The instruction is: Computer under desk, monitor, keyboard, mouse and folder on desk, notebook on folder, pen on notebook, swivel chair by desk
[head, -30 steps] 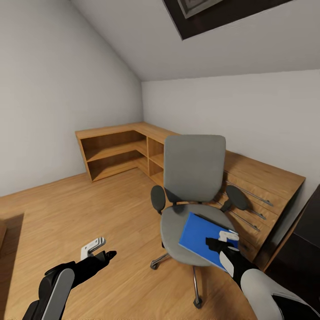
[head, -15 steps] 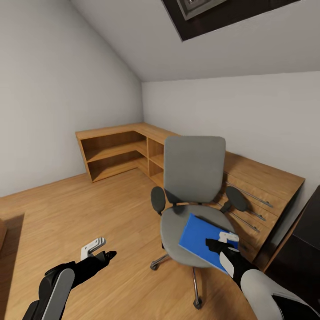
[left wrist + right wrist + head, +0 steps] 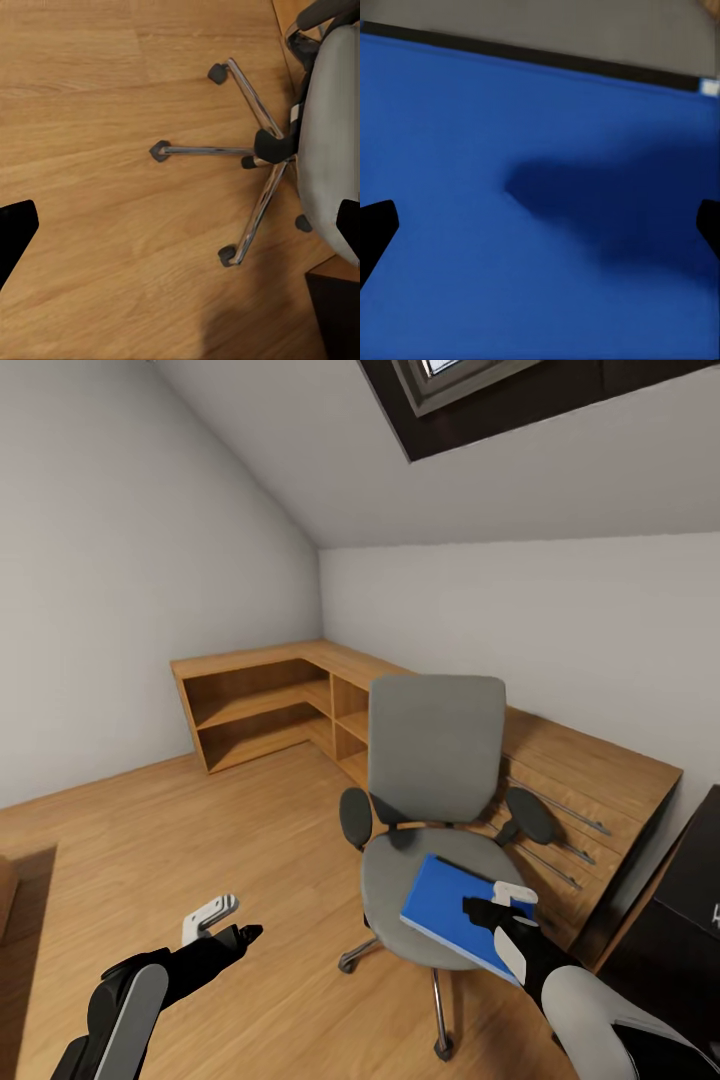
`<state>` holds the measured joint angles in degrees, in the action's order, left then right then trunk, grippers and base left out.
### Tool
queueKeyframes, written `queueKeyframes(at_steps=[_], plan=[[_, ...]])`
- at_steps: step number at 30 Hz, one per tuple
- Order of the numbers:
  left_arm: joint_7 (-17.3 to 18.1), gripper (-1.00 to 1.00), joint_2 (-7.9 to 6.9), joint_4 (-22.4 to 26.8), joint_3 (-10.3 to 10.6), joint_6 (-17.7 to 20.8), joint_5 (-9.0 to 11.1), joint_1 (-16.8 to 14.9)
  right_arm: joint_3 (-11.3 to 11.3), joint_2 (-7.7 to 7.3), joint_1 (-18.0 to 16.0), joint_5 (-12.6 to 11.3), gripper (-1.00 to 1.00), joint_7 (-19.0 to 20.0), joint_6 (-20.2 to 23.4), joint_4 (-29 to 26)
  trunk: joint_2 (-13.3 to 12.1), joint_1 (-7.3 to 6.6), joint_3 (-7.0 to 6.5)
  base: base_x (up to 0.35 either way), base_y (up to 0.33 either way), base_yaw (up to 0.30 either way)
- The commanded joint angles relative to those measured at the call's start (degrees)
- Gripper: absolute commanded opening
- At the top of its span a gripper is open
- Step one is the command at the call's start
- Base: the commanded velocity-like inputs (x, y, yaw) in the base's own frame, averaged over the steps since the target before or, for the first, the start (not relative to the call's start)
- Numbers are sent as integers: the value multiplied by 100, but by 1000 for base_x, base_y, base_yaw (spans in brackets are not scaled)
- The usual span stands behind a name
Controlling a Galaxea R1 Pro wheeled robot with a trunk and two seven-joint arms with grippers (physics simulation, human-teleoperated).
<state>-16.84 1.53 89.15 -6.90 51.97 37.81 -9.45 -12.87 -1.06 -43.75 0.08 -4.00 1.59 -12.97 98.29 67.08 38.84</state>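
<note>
a: where is the folder [image 3: 452, 911] now?

b: it lies on the grey seat of the swivel chair [image 3: 432, 760], toward the near right side of the seat, with one corner pointing to the left. in the right wrist view the blue folder [image 3: 540, 210] covers almost everything, with a strip of grey seat behind its far edge.

a: and the right end effector [image 3: 503, 905]?

b: it is over the near right part of the folder. its two dark fingertips [image 3: 375, 229] stand wide apart in the wrist view, at both edges of the picture, so it is released and grasps nothing. if it touches the folder, i cannot tell.

a: the left end effector [image 3: 222, 922]?

b: it hangs over the wooden floor [image 3: 200, 840], to the left of the chair, well apart from it. it is also released, fingers spread, nothing between them. below it the left wrist view shows the chrome star base [image 3: 251, 161] with castors.

a: what is around?

b: a light wooden shelf and drawer unit [image 3: 300, 700] runs along the far walls behind the chair. a dark piece of furniture [image 3: 680, 920] is at the right edge.
</note>
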Motion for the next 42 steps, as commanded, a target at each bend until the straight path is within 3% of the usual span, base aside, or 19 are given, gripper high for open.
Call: queueKeyframes(at_steps=[1, 7, 10, 13, 16, 17, 20, 42], plan=[[-49, 100, 5, 5, -8, 24, 60, -4, -7, -2, -2, -1, 100, -9, 17, -8, -39, -23, -13, 0, 0, 0], [-48, 100, 5, -45, -2, 26, 68, -4, -5, -8, -2, -15, 100, 3, 1, -139, -119, -67, -49, 0, 0, 0], [-53, 100, 5, -73, 3, 24, 65, -4, -5, -4, 19, -20, 100, 4, 43, -503, -119, -67, -49, 0, 0, 0], [-55, 100, 5, -79, 4, 24, 62, -4, -8, 43, 198, -26, 100, 3, 272, -1097, -119, -67, -49, 0, 0, 0], [-56, 100, 5, -82, 4, 24, 60, -4, -7, 123, 666, -40, 100, -3, 972, -2174, -119, -67, -49, 0, 0, 0], [-56, 100, 5, -84, 4, 24, 60, -4, -5, 223, 1063, -48, 100, -4, 1460, -2978, -119, -67, -49, 0, 0, 0], [-56, 100, 5, -89, 4, 24, 60, -4, -5, 299, 1254, -51, 100, 0, 1636, -3296, -119, -67, -49, 2, 0, 0], [-65, 100, 5, -118, 13, 15, 60, -4, 17, 337, 1351, -40, 100, 23, 1710, -3176, -119, -67, -49, 204, 0, 0]])
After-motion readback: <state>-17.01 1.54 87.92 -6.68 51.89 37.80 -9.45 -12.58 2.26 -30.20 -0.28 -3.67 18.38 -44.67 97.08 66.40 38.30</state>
